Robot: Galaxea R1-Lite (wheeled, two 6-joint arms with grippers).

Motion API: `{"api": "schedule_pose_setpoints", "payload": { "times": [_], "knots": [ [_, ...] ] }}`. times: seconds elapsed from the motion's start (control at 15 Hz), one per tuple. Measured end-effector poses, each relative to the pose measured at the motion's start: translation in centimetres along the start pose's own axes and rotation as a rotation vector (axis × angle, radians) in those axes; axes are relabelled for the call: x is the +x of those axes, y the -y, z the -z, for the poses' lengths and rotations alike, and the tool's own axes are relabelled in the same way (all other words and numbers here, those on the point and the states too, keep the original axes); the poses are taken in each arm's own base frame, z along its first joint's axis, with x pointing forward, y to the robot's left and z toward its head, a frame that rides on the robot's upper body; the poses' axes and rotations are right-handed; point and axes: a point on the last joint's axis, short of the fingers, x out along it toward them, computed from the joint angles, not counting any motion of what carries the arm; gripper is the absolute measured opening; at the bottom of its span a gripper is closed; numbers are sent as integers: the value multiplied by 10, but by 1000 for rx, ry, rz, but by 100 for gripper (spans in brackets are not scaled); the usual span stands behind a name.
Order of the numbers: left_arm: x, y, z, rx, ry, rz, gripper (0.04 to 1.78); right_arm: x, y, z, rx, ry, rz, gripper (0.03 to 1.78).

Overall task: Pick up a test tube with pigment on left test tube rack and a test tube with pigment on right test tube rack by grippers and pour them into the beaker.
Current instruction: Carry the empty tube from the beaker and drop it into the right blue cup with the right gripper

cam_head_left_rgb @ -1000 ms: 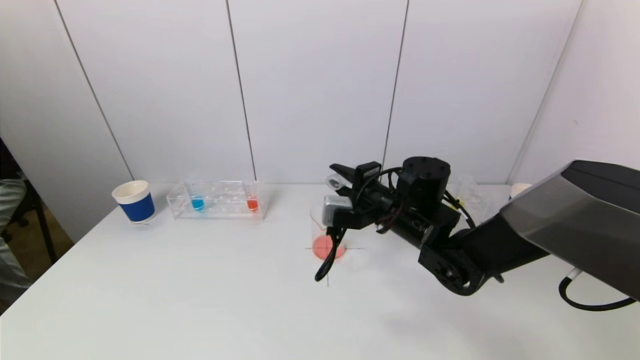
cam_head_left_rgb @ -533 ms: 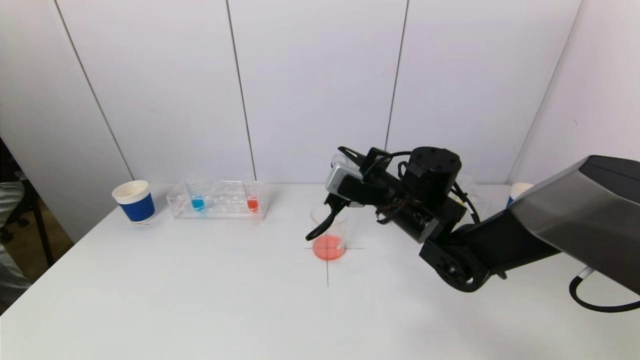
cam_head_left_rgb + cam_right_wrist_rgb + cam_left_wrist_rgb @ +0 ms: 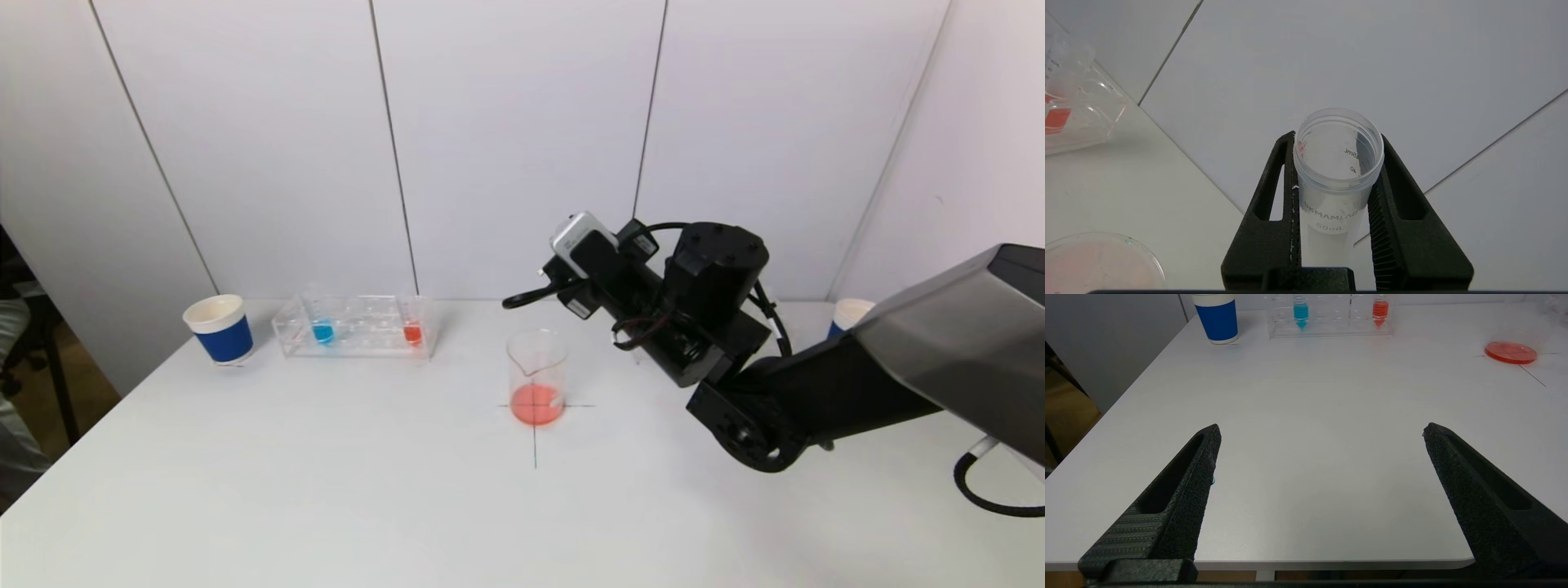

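Note:
My right gripper (image 3: 519, 299) is shut on a clear, emptied test tube (image 3: 1337, 163) and hangs above and just behind the beaker (image 3: 536, 377), fingers pointing left. The beaker holds a shallow layer of red liquid; its rim shows in the right wrist view (image 3: 1102, 261). The left test tube rack (image 3: 355, 328) stands at the back left with a blue tube (image 3: 323, 331) and a red tube (image 3: 412, 331). The right rack is hidden behind my right arm. My left gripper (image 3: 1321, 433) is open over the table's near edge, with nothing between its fingers.
A blue paper cup (image 3: 220, 328) stands left of the left rack. Another cup (image 3: 846, 314) peeks out at the back right. My right arm (image 3: 816, 392) spans the right side of the table. A thin cross mark (image 3: 535, 441) lies under the beaker.
My right gripper has rolled, its fingers staying roughly level, to turn the tube back upright from pouring, lifting the tube above the rim. The left gripper has not moved.

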Motion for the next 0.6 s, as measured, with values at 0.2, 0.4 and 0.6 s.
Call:
{"api": "schedule_pose_setpoints", "payload": {
  "times": [0.2,0.4,0.6],
  "knots": [
    [0,0,0,0,0,0,173,1,12,-4,67,-24,54,52],
    [0,0,0,0,0,0,173,2,22,-11,168,-57,89,52],
    [0,0,0,0,0,0,173,1,40,-14,287,-98,98,52]
  ]
}}
